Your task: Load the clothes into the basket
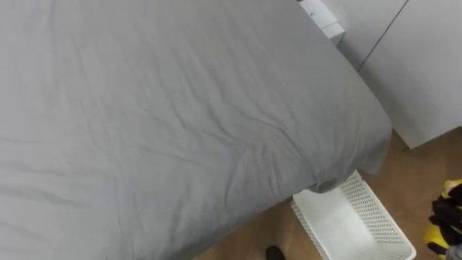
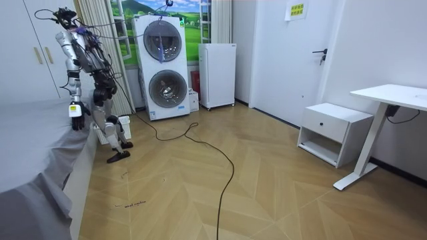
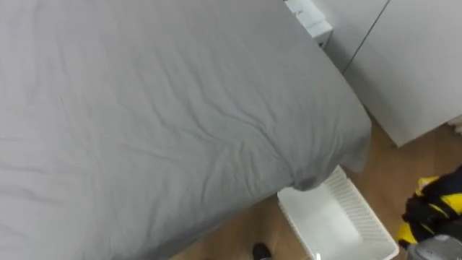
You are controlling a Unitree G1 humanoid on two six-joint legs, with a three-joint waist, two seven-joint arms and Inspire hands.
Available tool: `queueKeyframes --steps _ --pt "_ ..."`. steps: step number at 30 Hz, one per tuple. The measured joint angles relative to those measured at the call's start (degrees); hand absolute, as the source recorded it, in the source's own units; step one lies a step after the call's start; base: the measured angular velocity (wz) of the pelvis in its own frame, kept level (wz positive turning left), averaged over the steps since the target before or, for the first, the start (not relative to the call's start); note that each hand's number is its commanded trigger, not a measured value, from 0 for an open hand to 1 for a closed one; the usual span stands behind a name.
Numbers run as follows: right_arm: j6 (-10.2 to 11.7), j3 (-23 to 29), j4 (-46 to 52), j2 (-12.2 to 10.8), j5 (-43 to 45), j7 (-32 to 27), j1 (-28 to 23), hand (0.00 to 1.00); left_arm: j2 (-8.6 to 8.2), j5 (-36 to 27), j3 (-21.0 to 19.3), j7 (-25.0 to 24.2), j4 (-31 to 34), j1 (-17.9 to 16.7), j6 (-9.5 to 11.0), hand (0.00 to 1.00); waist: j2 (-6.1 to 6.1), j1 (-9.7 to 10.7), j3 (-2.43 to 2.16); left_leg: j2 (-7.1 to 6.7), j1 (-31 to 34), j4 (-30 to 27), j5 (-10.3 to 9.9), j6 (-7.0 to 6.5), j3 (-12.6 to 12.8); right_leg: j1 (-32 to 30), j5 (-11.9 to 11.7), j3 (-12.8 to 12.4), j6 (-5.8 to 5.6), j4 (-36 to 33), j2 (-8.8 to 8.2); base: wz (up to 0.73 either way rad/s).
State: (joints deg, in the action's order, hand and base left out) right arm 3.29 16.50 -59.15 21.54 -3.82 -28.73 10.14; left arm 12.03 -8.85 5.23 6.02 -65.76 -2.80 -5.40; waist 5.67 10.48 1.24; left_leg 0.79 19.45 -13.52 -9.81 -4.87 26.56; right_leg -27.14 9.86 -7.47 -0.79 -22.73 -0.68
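Note:
A white slatted basket (image 1: 375, 209) stands on the wood floor at the corner of the bed (image 1: 180, 123); in the room view the basket (image 2: 124, 124) is beside my legs. At the right edge of the eye views my right hand (image 1: 447, 213) hangs just right of the basket, its dark fingers curled round a yellow cloth (image 1: 437, 235). The grey bedsheet lies bare and creased. In the room view I stand at the bed's far corner, facing it, and my left hand (image 2: 77, 113) hangs over the bed's edge.
A white wardrobe (image 1: 426, 65) stands close behind the basket, with a small white box (image 1: 321, 18) by the bed's far side. Across the room are a stacked washer and dryer (image 2: 163, 67), a white cabinet (image 2: 217, 67), a nightstand (image 2: 333, 130) and a desk (image 2: 393, 97).

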Motion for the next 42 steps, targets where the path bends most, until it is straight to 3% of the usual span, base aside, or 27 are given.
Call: queueKeyframes --steps 2,5,11,12,13,14,15,20,27,33,42 --pt "0.4 -0.7 -2.4 0.8 -0.7 -0.1 1.1 1.0 0.0 -3.6 1.8 0.1 -0.8 1.0 0.3 0.0 0.94 -0.8 -0.04 -0.33 1.5 0.1 0.4 -0.2 0.2 -2.1 0.0 -0.2 -0.09 -1.1 -0.23 -0.02" --pt "0.4 -2.1 -5.5 1.7 -2.8 -0.2 2.4 1.0 -0.02 -7.2 3.7 0.1 -0.7 1.6 1.6 0.0 1.19 -2.8 -0.1 -0.32 3.4 0.1 0.6 -0.26 1.0 -4.5 0.0 -0.2 -0.11 -1.3 -0.33 -0.16" --pt "0.6 -4.1 -9.9 3.5 -7.9 -0.2 5.2 0.99 -0.06 -8.7 6.2 0.1 -0.6 2.4 2.4 0.0 1.7 -3.9 -0.06 -0.55 4.4 0.1 0.7 -0.25 0.1 -5.4 0.1 1.0 -0.08 -1.9 -0.87 0.06" --pt "0.6 -4.2 -10.0 3.8 -8.4 -0.2 5.2 0.68 -0.07 -8.7 6.4 0.1 -0.6 2.6 2.5 0.0 1.69 -4.3 -0.06 -0.55 4.5 0.1 0.7 -0.26 0.1 -5.5 0.1 1.0 -0.08 -1.9 -0.87 0.06" --pt "0.6 -4.2 -10.2 4.2 -9.4 -0.2 5.5 0.44 -0.11 -8.9 6.8 0.1 -0.6 3.0 2.6 0.0 1.71 -4.9 -0.06 -0.57 4.8 0.1 0.7 -0.27 -0.1 -5.6 0.1 1.3 -0.09 -1.9 -0.95 0.06" --pt "0.6 -4.6 -10.5 4.4 -9.9 -0.2 5.7 0.05 -0.11 -9.1 7.0 0.1 -0.6 3.3 2.7 0.0 1.7 -5.4 -0.06 -0.56 4.9 0.1 0.7 -0.27 -0.2 -5.6 0.1 1.5 -0.08 -1.9 -1.0 0.08" --pt "0.7 -4.8 -10.8 4.4 -9.9 -0.2 5.8 0.0 -0.12 -9.1 7.0 0.1 -0.6 3.4 2.8 0.0 1.69 -5.6 -0.05 -0.56 4.9 0.1 0.7 -0.27 -0.3 -5.6 0.1 1.5 -0.08 -1.9 -1.01 0.06" --pt "0.8 -6.9 -13.0 4.6 -9.9 -0.2 7.2 0.0 -0.03 -9.1 8.1 0.0 -0.5 4.2 2.9 0.0 1.65 -6.2 -0.02 -0.73 5.0 0.0 1.1 -0.22 -1.9 -5.0 0.5 4.4 0.28 -1.8 -1.86 0.17" --pt "0.8 -6.9 -14.4 4.6 -10.8 -0.6 7.4 0.0 0.53 -9.6 8.5 -0.5 -0.5 4.4 3.4 0.0 1.34 -6.3 0.2 -0.75 5.0 -0.2 1.2 -0.17 -2.7 -4.6 0.8 6.1 0.49 -2.0 -2.71 0.08" --pt "0.9 -6.9 -14.4 4.6 -11.4 -1.7 7.4 0.0 0.85 -9.6 8.5 -0.7 -0.5 4.5 4.1 0.0 0.62 -6.1 0.68 -0.79 5.0 -0.3 1.2 -0.16 -3.1 -4.4 0.9 6.5 0.55 -1.9 -2.83 0.01" --pt "1.0 -7.4 -14.4 4.7 -11.5 -2.5 7.3 0.0 1.45 -9.6 8.5 -1.8 -0.5 4.5 4.3 0.0 0.4 -6.0 0.65 -0.75 4.9 -0.7 1.2 -0.16 -3.6 -3.7 0.9 7.1 0.54 -1.7 -2.98 0.03"
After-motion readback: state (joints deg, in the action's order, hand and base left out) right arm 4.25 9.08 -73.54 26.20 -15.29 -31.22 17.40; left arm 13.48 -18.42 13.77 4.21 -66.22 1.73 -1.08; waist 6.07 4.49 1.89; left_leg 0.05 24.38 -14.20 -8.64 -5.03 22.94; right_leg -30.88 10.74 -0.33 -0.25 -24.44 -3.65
